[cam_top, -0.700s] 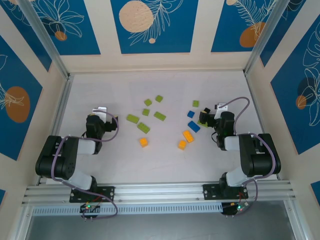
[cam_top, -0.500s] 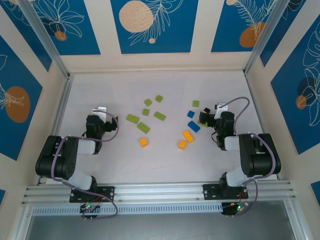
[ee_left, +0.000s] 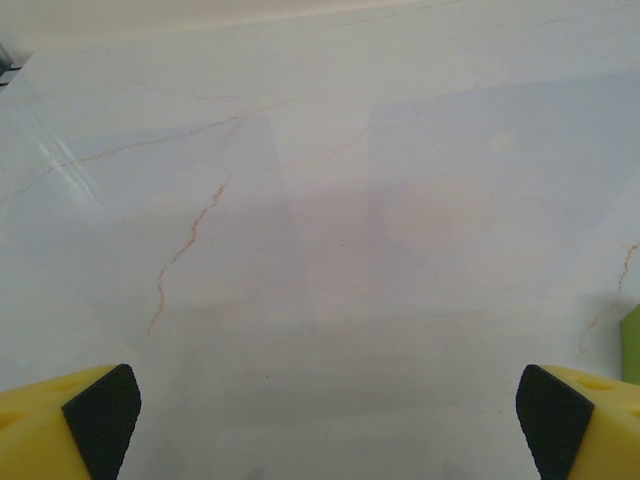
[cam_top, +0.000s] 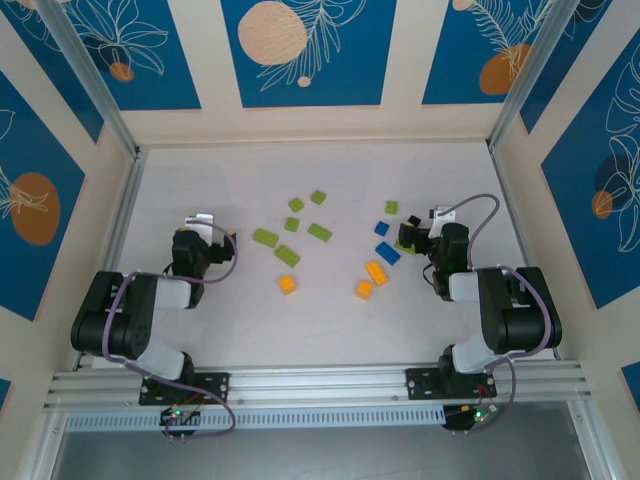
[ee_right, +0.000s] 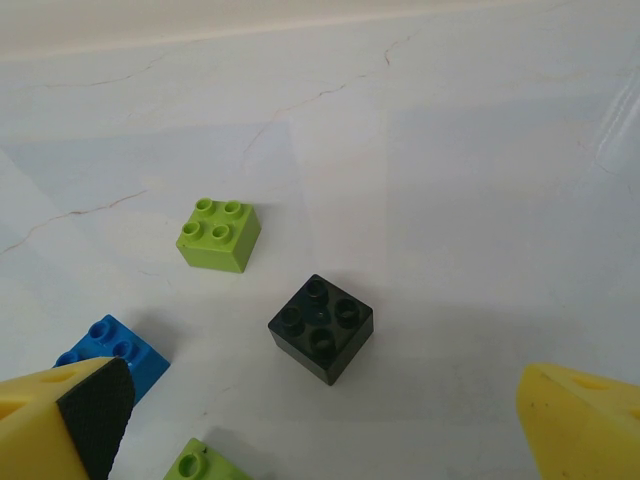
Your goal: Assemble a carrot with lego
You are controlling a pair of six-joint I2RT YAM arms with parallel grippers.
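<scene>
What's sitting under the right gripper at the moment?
A black brick lies on the table just ahead of the open right gripper, nothing stacked on it. A lime green brick sits beyond, a blue brick by one finger. The table beneath the fingers themselves is mostly bare.

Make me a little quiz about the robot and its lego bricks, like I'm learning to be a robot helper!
1. True or false: the right gripper is shut on the black brick.
2. In the top view, how many orange bricks lie on the table? A) two B) three C) five
3. In the right wrist view, what colour is the square brick up and left of the black brick?

Key
1. False: the jaws stand wide open and the black brick lies free on the table.
2. B
3. Lime green
</scene>
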